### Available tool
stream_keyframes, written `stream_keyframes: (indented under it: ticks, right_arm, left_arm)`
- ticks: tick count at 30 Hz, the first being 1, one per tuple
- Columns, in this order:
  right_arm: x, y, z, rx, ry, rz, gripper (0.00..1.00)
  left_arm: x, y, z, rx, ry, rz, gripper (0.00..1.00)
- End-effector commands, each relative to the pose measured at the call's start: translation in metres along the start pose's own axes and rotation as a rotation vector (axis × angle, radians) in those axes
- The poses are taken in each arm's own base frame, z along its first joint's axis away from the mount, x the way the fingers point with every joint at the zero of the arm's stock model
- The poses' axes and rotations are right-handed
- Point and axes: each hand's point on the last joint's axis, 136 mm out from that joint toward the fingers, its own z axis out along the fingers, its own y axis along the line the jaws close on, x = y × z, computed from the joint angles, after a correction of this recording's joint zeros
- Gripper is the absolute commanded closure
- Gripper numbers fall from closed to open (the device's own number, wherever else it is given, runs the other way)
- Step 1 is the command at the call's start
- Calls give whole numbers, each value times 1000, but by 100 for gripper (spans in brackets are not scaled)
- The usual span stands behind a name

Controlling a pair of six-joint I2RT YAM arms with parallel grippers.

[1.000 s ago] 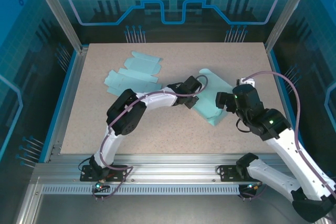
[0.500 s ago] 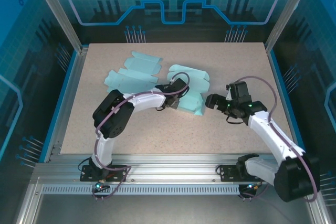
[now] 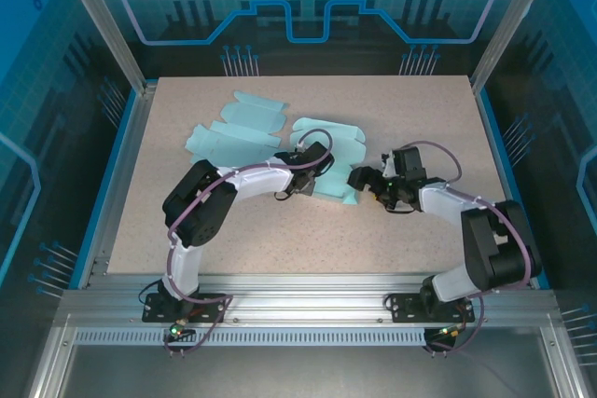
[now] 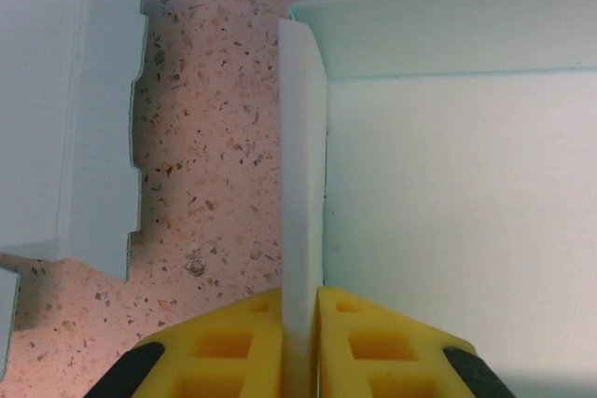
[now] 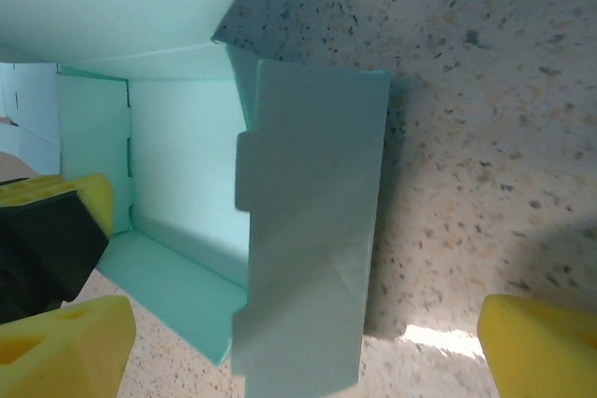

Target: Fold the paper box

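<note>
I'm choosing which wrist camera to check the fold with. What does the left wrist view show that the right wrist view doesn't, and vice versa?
Left wrist: the left gripper shut on a thin wall of the box, with a flat paper sheet lying beside it on the table. Right wrist: the right gripper open wide, a notched flap ahead of it. Both: the box's pale green inside and the speckled table.

The paper box (image 3: 334, 137) is smooth, matt, pale teal card. The table (image 3: 280, 240) is speckled, stone-like and faintly rough. The pads (image 4: 373, 342) of the left gripper (image 4: 301, 309) look like matt yellow plastic.
</note>
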Motion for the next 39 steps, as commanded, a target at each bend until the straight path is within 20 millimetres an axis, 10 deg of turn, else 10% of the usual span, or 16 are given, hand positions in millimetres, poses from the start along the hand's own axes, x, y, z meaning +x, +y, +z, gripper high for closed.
stream_keyframes:
  ticks: [1, 22, 39]
  right_arm:
    - [-10, 12, 10, -73, 0, 9, 6]
    - [-24, 71, 8, -255, -18, -77, 16]
    - [-16, 36, 42, 88, 36, -159, 52]
  left_arm:
    - [15, 9, 5, -43, 58, 11, 85]
    - [17, 4, 8, -23, 78, 1, 85]
    - [17, -4, 8, 9, 79, -3, 85]
